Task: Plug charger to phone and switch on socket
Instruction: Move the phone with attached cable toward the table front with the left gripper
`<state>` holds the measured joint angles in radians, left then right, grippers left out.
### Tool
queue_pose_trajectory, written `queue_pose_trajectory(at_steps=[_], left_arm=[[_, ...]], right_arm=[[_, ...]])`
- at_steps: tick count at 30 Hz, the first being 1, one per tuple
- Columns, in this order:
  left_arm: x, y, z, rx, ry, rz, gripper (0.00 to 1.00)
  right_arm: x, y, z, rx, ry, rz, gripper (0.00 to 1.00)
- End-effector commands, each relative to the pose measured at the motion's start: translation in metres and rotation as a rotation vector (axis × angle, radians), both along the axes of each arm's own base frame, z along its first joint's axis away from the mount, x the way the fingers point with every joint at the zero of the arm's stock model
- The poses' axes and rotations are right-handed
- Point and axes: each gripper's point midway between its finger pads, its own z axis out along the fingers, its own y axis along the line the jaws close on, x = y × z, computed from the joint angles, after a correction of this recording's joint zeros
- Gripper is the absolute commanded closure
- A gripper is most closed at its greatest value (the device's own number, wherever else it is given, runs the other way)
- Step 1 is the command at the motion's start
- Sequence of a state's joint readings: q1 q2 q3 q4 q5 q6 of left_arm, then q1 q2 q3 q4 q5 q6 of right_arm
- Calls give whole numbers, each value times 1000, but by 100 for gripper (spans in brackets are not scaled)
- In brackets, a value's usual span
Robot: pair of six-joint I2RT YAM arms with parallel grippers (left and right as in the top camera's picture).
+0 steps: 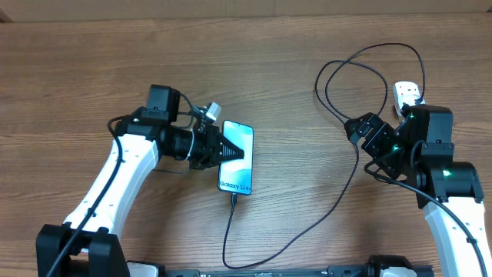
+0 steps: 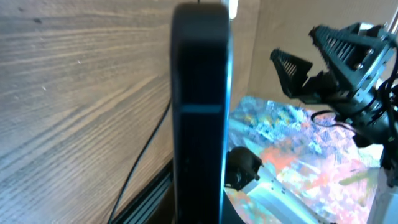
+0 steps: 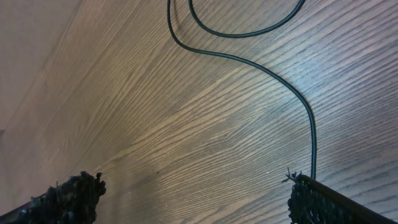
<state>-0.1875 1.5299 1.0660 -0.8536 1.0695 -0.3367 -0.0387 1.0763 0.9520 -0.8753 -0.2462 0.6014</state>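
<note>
Black charger plugged into phone; left gripper over phone, jaws unclear; right gripper well apart, jaws spread wide.

The bench is a brown wood-grain surface with the grain running across it. The phone lies flat on it left of centre, screen up and slightly tilted, its dark "Galaxy S24" text near the lower end. The charger meets the phone's lower short edge, trails down toward the near edge of the bench, then sweeps right and up in a long curve and ends in loose loops at the upper right. In the right wrist view, those curves rest directly on the wood. The white socket sits at the far right, just beside the loops and only partly visible.
</note>
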Motion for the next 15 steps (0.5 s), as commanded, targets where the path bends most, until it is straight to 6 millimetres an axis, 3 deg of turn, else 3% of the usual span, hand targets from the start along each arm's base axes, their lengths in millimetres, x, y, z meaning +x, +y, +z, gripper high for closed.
queue_pose_trajectory(at_steps=[1,15], left_arm=[[-12,-12,13,-57,7,-47,96],[-66,-65,21,-103,39,-269,96]], right_arm=[[3,-3,10,-19,-33,-1,0],[3,-3,10,-19,-32,-1,0]])
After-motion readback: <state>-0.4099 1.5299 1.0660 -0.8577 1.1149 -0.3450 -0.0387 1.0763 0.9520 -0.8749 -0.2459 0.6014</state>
